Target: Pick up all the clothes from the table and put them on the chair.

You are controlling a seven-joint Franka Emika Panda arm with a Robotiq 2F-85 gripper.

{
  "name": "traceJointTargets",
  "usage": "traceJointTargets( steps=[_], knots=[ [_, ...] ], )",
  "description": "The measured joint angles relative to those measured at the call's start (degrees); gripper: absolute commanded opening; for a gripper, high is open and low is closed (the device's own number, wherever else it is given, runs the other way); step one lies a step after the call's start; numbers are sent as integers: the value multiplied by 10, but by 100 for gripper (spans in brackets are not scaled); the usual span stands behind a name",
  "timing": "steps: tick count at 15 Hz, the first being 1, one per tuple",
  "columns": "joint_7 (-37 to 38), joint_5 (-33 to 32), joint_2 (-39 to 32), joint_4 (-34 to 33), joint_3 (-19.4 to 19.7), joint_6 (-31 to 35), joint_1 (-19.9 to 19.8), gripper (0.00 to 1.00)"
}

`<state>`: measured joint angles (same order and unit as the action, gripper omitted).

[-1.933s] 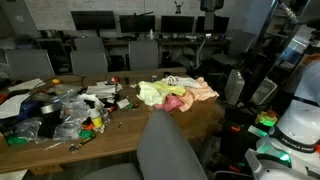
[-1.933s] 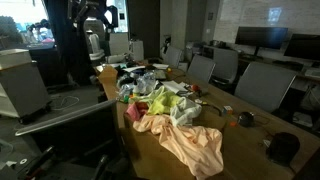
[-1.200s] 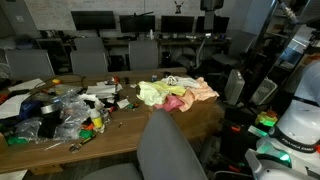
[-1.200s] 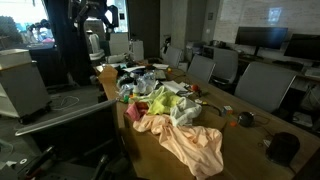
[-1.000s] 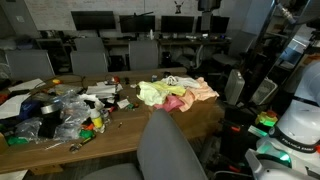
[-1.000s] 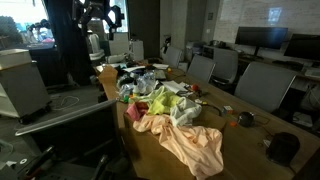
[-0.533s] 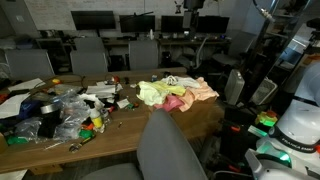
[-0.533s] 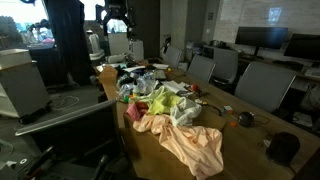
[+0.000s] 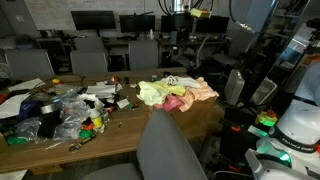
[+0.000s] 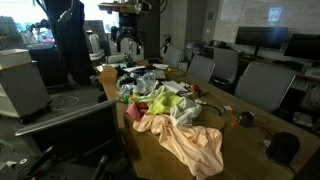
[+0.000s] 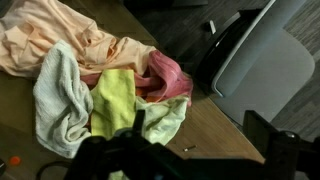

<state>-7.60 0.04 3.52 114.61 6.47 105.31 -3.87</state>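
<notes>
A heap of clothes lies on the wooden table near its end, seen in both exterior views. In the wrist view it shows a peach garment, a pink one, a yellow-green one and a pale one. A grey chair stands just off the table edge; it also fills the foreground of an exterior view. My gripper hangs high above the table, open and empty, over the clothes.
A clutter of plastic bags, boxes and small items covers the other half of the table. Office chairs line its far side, with monitors behind. A dark chair stands at the near side. A small screw lies on the wood.
The arm has moved a little across and down over the table end and now hangs above the clothes. The clothes have not moved.
</notes>
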Motion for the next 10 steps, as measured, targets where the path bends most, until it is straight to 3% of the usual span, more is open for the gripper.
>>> traceJointTargets(
  steps=[10],
  knots=[
    [61,10,-84,9,-2,25,-5,100]
  ],
)
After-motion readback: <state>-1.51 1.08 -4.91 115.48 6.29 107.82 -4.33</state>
